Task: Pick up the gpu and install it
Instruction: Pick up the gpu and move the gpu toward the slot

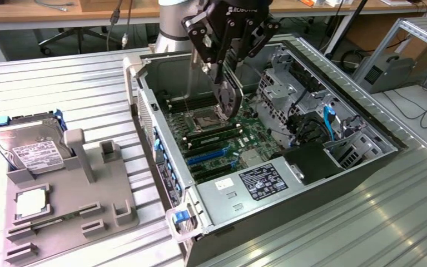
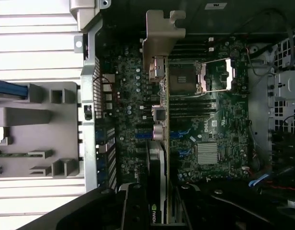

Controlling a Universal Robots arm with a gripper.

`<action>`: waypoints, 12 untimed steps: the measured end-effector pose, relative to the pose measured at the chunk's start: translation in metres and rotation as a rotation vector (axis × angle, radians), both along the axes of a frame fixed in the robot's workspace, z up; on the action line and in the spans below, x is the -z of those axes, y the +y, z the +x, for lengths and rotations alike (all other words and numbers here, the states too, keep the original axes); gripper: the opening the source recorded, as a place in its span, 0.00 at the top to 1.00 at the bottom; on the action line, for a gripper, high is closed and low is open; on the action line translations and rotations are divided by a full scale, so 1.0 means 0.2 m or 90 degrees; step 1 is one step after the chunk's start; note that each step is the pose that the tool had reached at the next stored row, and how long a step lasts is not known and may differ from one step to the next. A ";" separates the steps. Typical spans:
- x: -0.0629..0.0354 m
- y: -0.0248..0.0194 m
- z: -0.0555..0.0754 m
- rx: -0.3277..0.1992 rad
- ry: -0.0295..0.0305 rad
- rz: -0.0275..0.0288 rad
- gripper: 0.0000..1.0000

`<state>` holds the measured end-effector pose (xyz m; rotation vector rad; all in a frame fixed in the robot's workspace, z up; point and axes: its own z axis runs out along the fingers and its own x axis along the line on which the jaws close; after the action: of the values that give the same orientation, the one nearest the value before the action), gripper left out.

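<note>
Slatted metal worktop (image 1: 65, 83). An open computer case (image 1: 295, 217) lies on its side on it, with the motherboard (image 1: 221, 139) exposed.

In the exterior view, a grey holder (image 1: 80, 189) sits at 9 o'clock from the case. It carries a hard drive (image 1: 31, 147) at its 11 o'clock corner and a small silver chip (image 1: 31, 203) at 9 o'clock. The holder's other slots look empty, save for a thin memory stick below the chip.

The card (image 1: 229, 99) is off the holder and hangs on edge in the air above the motherboard, near the processor socket (image 1: 202, 119). It touches nothing below. The fingers (image 2: 134, 208) are clamped on its upper end. In the wrist view the card runs edge-on, with its metal bracket (image 2: 162, 33) at the far end toward the case's rear wall.

Blue slots (image 1: 209, 156) lie at 6 o'clock from the card in the exterior view, apart from it.

Step in hand, as I judge it: pickup is done and the card is being carried to the slot. It is not yet seated.

Seating would call for the card's lower edge to sit parallel over one slot and the bracket to line up with the rear opening. The descent has to be straight, because a tilt risks catching on nearby parts.
</note>
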<state>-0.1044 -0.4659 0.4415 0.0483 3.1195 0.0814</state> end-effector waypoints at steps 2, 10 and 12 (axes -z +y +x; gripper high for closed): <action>0.000 0.000 0.03 0.000 -0.0001 0.0001 0.73; 0.000 0.002 0.21 0.000 0.0000 0.0001 0.73; 0.000 0.002 0.24 -0.001 0.0000 0.0001 0.73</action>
<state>-0.0555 -0.4654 0.4414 0.0470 3.1195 0.0816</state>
